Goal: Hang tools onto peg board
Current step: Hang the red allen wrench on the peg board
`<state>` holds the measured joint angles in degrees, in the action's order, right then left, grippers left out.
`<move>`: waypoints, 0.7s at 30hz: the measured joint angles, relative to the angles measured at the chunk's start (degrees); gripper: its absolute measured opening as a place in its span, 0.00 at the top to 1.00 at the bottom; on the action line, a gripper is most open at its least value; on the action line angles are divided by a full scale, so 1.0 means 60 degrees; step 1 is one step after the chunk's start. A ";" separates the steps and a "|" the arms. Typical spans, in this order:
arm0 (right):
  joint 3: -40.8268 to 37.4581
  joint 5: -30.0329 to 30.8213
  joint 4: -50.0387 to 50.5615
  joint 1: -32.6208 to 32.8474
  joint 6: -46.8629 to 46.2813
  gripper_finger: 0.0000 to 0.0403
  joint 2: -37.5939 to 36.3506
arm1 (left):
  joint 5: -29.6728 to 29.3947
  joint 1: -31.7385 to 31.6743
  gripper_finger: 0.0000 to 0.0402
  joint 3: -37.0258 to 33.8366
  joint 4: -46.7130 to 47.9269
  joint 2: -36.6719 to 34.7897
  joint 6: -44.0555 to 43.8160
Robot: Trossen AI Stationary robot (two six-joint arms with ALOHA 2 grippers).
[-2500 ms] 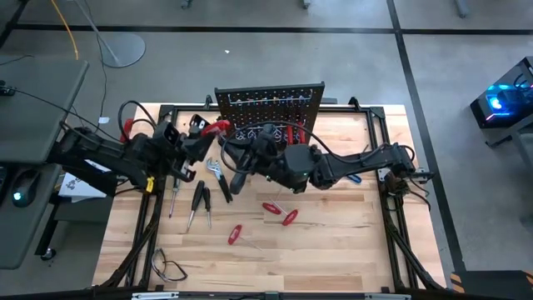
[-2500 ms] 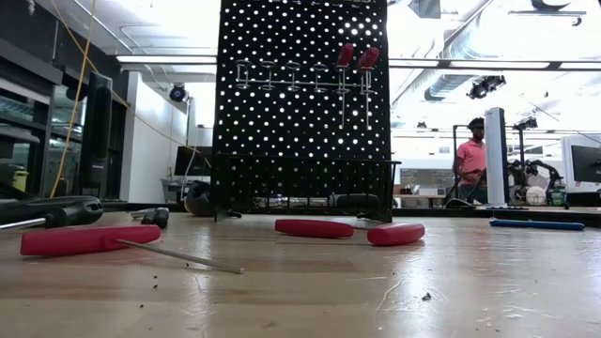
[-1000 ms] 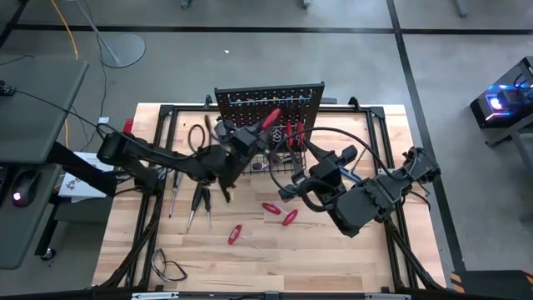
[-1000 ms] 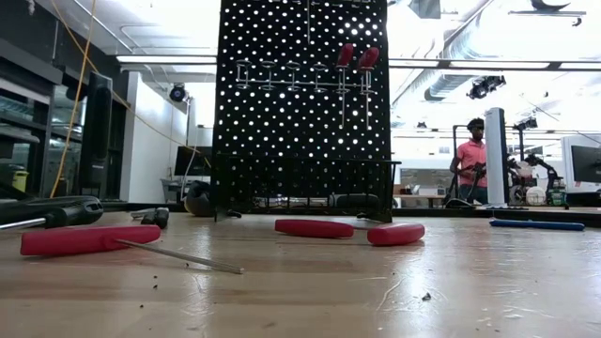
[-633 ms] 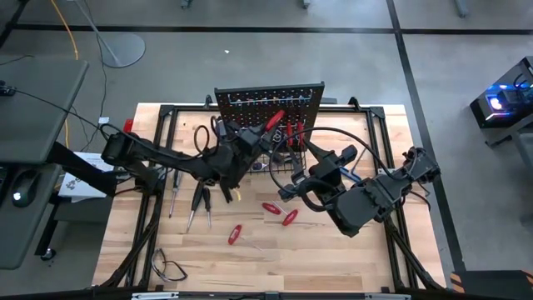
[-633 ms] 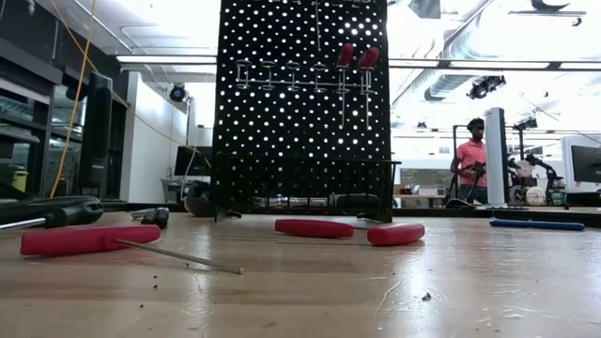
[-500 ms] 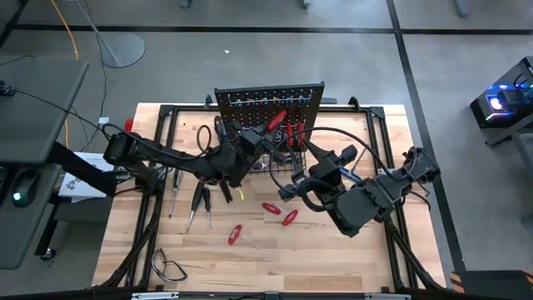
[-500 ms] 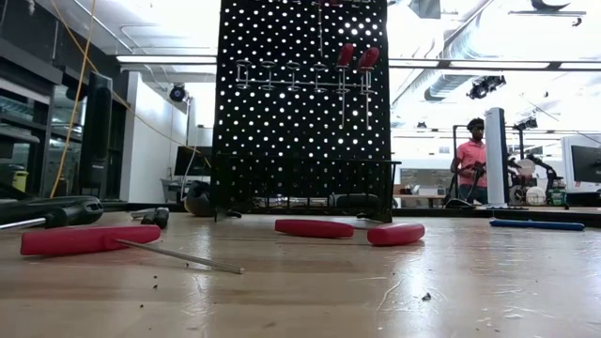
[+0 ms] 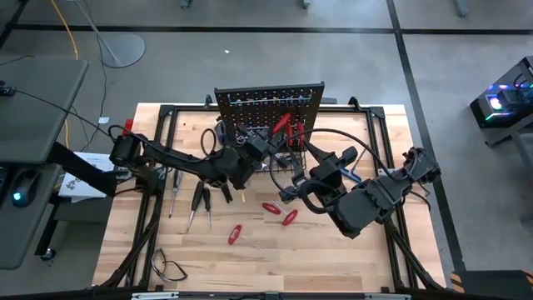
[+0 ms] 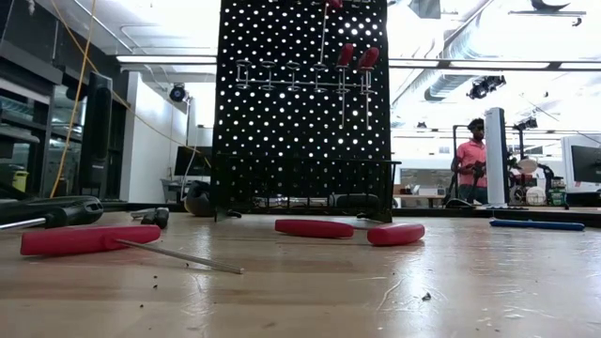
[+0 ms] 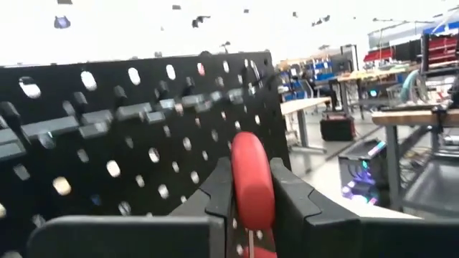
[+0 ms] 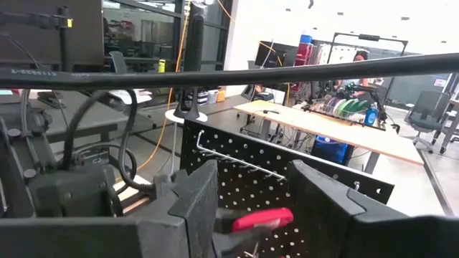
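Red-handled screwdriver (image 11: 251,183) clamped in left gripper (image 9: 268,140) jaws by peg board (image 9: 269,102), right gripper (image 12: 251,208) jaws apart

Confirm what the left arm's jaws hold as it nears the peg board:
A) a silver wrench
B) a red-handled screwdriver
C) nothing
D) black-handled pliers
B: in the left wrist view the left gripper has its jaws clamped on a red-handled screwdriver right in front of the peg board; the high view shows that red handle at the board.
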<state>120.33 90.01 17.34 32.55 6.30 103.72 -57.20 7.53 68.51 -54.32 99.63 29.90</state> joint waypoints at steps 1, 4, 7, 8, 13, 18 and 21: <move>0.0000 -0.0003 0.0001 0.0002 0.0001 0.60 0.0000 | 0.0033 0.0000 0.89 0.0000 -0.0273 0.0000 0.0334; 0.0000 0.0000 0.0001 0.0005 -0.0003 0.60 0.0000 | 0.0256 -0.0004 0.89 0.0000 -0.0640 -0.0007 0.0947; 0.0000 -0.0003 0.0001 0.0002 -0.0003 0.60 0.0000 | 0.0513 -0.0020 0.89 -0.0027 -0.0394 -0.0007 0.0856; 0.0000 -0.0003 0.0001 0.0002 -0.0003 0.60 0.0000 | 0.0579 -0.0045 0.89 -0.0036 -0.0227 -0.0007 0.0729; 0.0000 -0.0003 -0.0001 0.0002 -0.0007 0.60 0.0000 | 0.0625 -0.0147 0.89 -0.0044 0.0463 -0.0004 0.0283; 0.0000 -0.0003 -0.0003 0.0002 -0.0010 0.60 0.0000 | 0.0627 -0.0343 0.89 -0.0044 0.0592 -0.0004 0.0289; 0.0004 -0.0003 -0.0003 0.0002 -0.0010 0.60 0.0000 | 0.0621 -0.0463 0.89 -0.0044 0.0884 0.0000 0.0033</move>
<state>120.36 90.00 17.32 32.56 6.24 103.72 -53.47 4.75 68.25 -49.02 99.63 30.09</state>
